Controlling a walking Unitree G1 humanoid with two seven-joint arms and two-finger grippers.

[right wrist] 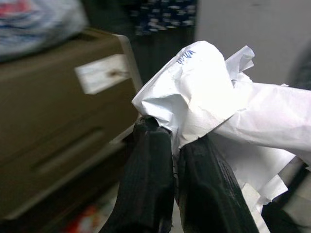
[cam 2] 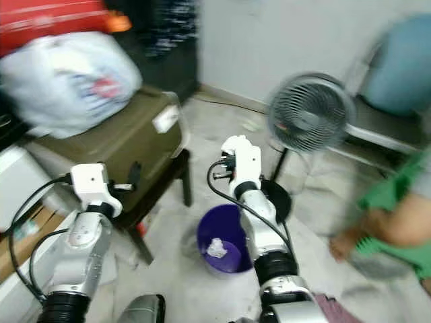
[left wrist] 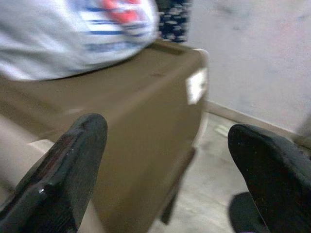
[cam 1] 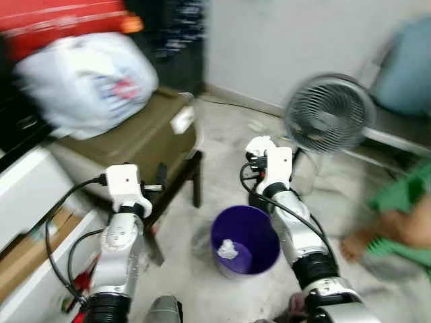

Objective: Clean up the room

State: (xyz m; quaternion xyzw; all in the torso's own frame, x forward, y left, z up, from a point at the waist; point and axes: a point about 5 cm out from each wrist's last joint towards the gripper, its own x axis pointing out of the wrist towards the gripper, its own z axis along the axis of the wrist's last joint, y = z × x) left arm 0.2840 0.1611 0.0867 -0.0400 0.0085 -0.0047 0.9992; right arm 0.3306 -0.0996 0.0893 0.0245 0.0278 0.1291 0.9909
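My right gripper [right wrist: 176,138] is shut on a crumpled white paper [right wrist: 204,92], with the paper bulging out past the fingertips. In the left eye view that arm is raised above and just behind a purple bin [cam 1: 264,259] on the floor. A small white wad [cam 1: 227,249] lies inside the bin. My left gripper [left wrist: 165,165] is open with nothing between its fingers. It is held up beside the near corner of a brown case [cam 1: 145,138].
The brown case rests on a dark stool, with a white plastic bag [cam 1: 87,81] on top. A standing fan [cam 1: 328,113] is behind the bin. A person in green [cam 1: 404,215] crouches at the right. White drawers [cam 1: 30,195] stand at the left.
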